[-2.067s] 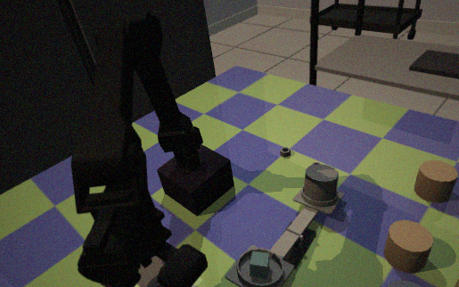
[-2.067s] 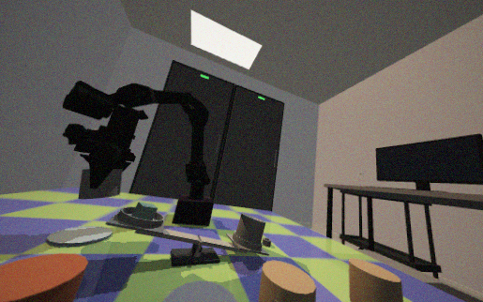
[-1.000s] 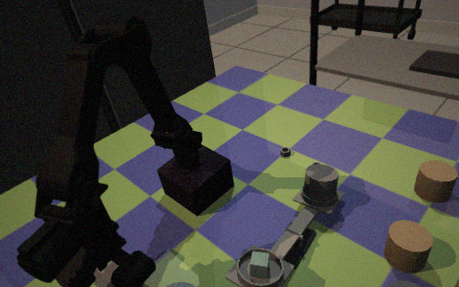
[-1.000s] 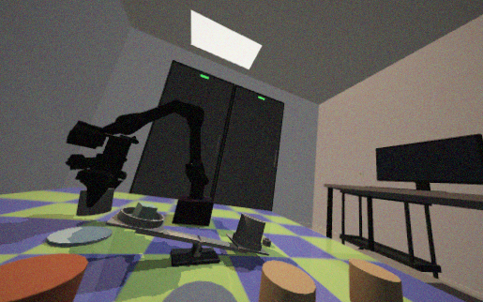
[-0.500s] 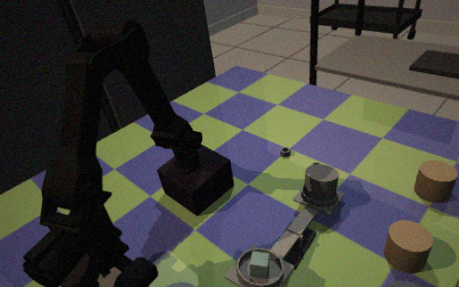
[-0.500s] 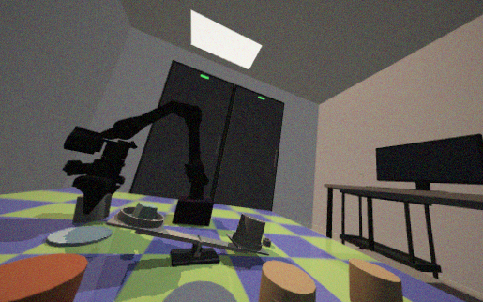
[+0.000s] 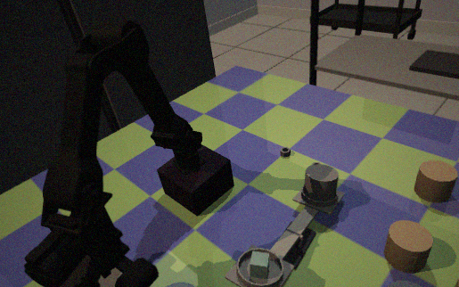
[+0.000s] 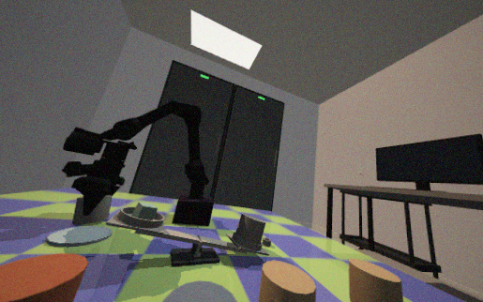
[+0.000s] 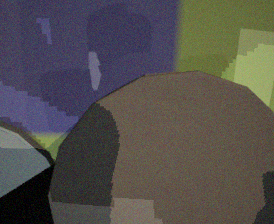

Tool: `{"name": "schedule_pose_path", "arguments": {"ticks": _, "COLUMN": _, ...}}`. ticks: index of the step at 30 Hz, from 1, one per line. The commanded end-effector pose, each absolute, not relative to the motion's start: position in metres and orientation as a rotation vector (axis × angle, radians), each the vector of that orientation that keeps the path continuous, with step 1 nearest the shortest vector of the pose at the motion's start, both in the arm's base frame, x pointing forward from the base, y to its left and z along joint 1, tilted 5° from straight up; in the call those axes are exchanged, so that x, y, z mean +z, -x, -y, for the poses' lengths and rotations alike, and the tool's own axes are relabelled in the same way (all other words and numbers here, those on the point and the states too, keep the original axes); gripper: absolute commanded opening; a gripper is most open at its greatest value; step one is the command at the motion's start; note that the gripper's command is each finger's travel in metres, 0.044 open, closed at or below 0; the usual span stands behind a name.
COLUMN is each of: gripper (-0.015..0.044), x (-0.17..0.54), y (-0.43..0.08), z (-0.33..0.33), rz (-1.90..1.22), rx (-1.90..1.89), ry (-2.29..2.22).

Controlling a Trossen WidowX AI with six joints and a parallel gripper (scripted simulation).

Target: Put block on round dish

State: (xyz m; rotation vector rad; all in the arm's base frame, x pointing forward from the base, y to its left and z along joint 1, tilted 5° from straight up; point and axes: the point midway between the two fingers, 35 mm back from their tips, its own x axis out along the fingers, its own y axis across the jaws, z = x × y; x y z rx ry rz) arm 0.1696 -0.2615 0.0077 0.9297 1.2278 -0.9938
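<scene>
My gripper (image 8: pixel 92 203) is shut on a grey cup (image 8: pixel 98 212) (image 9: pixel 188 135), upright at or very near the table, behind the round dish; its base contact is hard to tell. The pale dish (image 8: pixel 80 235) (image 9: pixel 10 167) has nothing on it in the exterior view. The light green block (image 7: pixel 259 264) (image 8: pixel 145 210) sits uncovered in the ringed holder at the raised near end of the balance (image 7: pixel 286 244) (image 8: pixel 174 234). The other grey cup (image 7: pixel 321 183) (image 8: pixel 249 232) stands tilted on the lower end. One finger shows dark at the wrist view's lower left.
Two tan cylinders (image 7: pixel 436 180) (image 7: pixel 408 246) stand to the right of the balance. A small dark ring (image 7: pixel 285 152) (image 8: pixel 266 242) lies near the standing cup. An orange round object (image 8: pixel 29 277) and a grey round one (image 8: pixel 201 293) are at the exterior view's front edge.
</scene>
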Motion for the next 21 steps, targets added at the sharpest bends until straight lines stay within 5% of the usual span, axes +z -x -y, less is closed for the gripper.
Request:
{"name": "schedule_pose_path", "arguments": {"ticks": 1, "gripper": 0.0368, "x": 0.008, "y": -0.170, "z": 0.262, "rz": -1.226, "rx": -0.994, "ry": -0.929}}
{"name": "schedule_pose_path", "arguments": {"ticks": 4, "gripper": 0.0440, "x": 0.020, "y": -0.170, "z": 0.261, "rz": -1.228, "rx": -0.992, "ry": -0.930}}
{"name": "schedule_pose_path", "arguments": {"ticks": 12, "gripper": 0.0440, "x": 0.060, "y": -0.166, "z": 0.255, "rz": -1.235, "rx": -0.986, "ry": -0.934}}
{"name": "schedule_pose_path", "arguments": {"ticks": 19, "gripper": 0.0260, "x": 0.068, "y": -0.165, "z": 0.252, "rz": -1.217, "rx": -1.060, "ry": -0.926}}
{"name": "schedule_pose_path", "arguments": {"ticks": 21, "gripper": 0.0260, "x": 0.070, "y": -0.173, "z": 0.248, "rz": -1.221, "rx": -1.054, "ry": -0.915}}
